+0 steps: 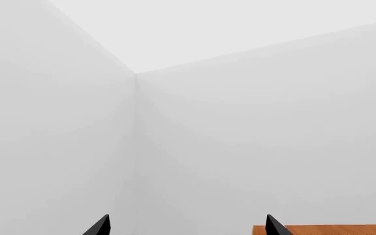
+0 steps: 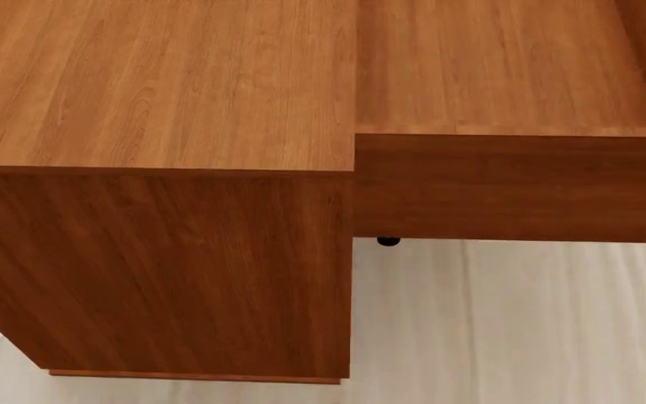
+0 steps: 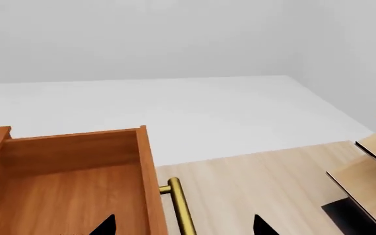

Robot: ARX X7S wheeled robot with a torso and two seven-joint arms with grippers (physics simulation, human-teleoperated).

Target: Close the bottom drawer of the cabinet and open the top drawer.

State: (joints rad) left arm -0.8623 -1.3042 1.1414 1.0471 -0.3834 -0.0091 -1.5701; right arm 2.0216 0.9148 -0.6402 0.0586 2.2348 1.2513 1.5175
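The reddish-brown cabinet (image 2: 155, 84) fills the head view. Its top drawer (image 2: 514, 181) stands pulled out to the right, just under the cabinet's top, with nothing inside. The bottom drawer is hidden below it. In the right wrist view the same open drawer (image 3: 64, 196) shows with its brass bar handle (image 3: 180, 203). My right gripper (image 3: 182, 226) is open, its black fingertips (image 3: 106, 226) wide apart on either side of the handle and front wall. My left gripper (image 1: 186, 227) is open too, facing a white wall corner with nothing between its tips. Neither gripper shows in the head view.
Pale wooden floor (image 2: 525, 320) lies below the drawer. A small black part (image 2: 389, 241) peeks out under the drawer. A pale plywood stand (image 3: 371, 169) sits off beyond the drawer's front. A strip of reddish wood (image 1: 335, 230) shows beside the left gripper.
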